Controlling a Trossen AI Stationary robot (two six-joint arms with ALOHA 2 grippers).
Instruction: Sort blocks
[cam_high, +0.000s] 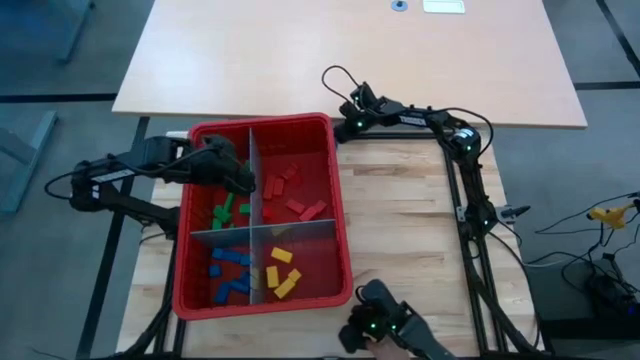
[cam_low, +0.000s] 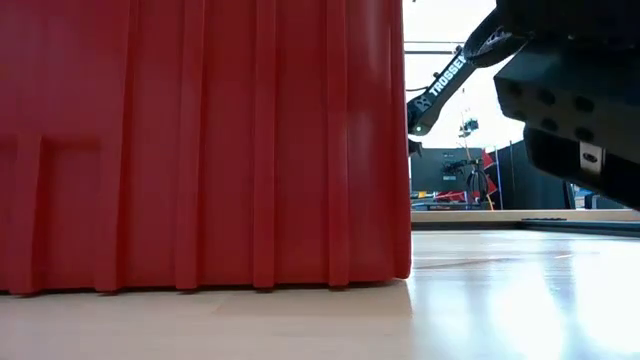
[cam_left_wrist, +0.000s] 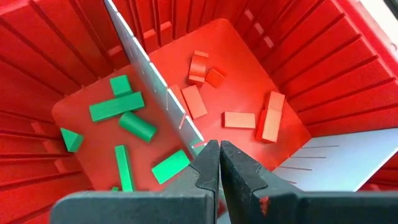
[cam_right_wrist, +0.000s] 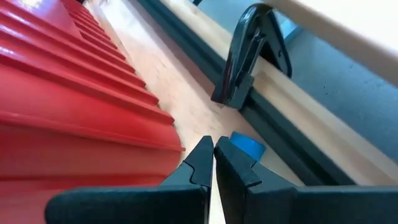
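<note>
The left gripper (cam_left_wrist: 219, 163) hung inside the red bin (cam_high: 340, 215), its two dark, tapered fingers pressed together and empty, directly above the grey divider (cam_left_wrist: 155, 87) that separated the two far compartments. The bin was moulded plastic with ribbed, sloping walls; slotted grey panels split it into four compartments. In the far-left compartment lay the green blocks (cam_left_wrist: 116, 107), smooth rectangular bricks with one rounded piece and one wedge among them, scattered at various angles. In the far-right compartment lay the red blocks (cam_left_wrist: 194, 101), flat and matte, some touching in pairs. The blue blocks (cam_high: 228, 272) filled the near-left compartment and the yellow blocks (cam_high: 282, 272) the near-right one, each heap loosely jumbled.

The right gripper (cam_right_wrist: 213, 155) rested low at the far-right corner of the bin, just outside its ribbed wall, its fingers likewise clenched on nothing. A small blue round object (cam_right_wrist: 245, 145) lay just beyond its fingertips, near a black clamp (cam_right_wrist: 245, 56) on the table's far edge.

The bin stood toward the left edge of the pale, wood-grained table (cam_high: 410, 215).
</note>
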